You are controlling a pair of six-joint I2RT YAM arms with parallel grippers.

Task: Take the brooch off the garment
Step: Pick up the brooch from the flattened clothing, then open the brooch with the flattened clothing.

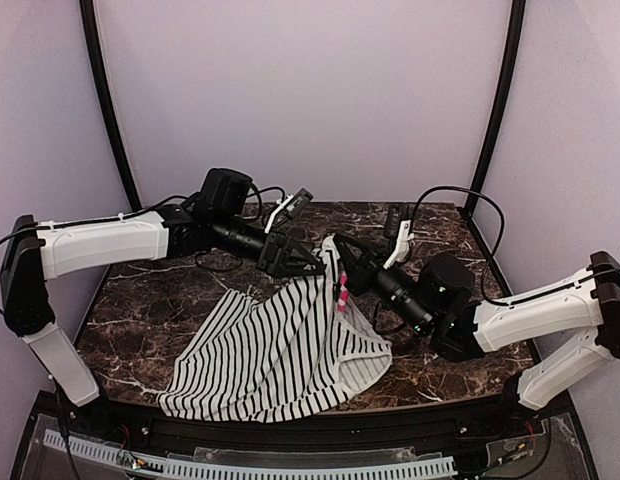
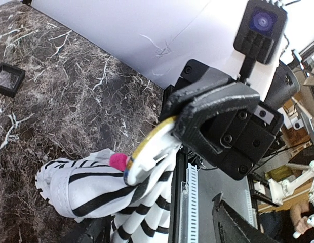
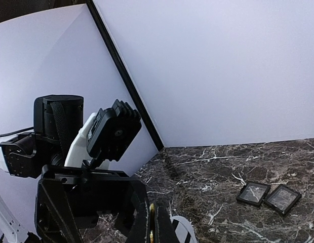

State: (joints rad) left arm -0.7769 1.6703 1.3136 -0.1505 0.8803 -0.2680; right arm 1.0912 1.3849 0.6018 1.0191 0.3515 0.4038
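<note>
The garment is a white top with black stripes, spread on the marble table with its far edge lifted between the two grippers. The brooch shows pink petals on that raised edge. In the left wrist view its white back and yellow rim are pinched by my right gripper, with a pink petal against the cloth. My right gripper is shut on the brooch's thin edge. My left gripper is open, its fingers wide apart with the cloth beside one of them.
Two small black square frames lie on the marble toward the back; one also shows in the left wrist view. White walls with black corner posts enclose the table. A slotted rail runs along the near edge.
</note>
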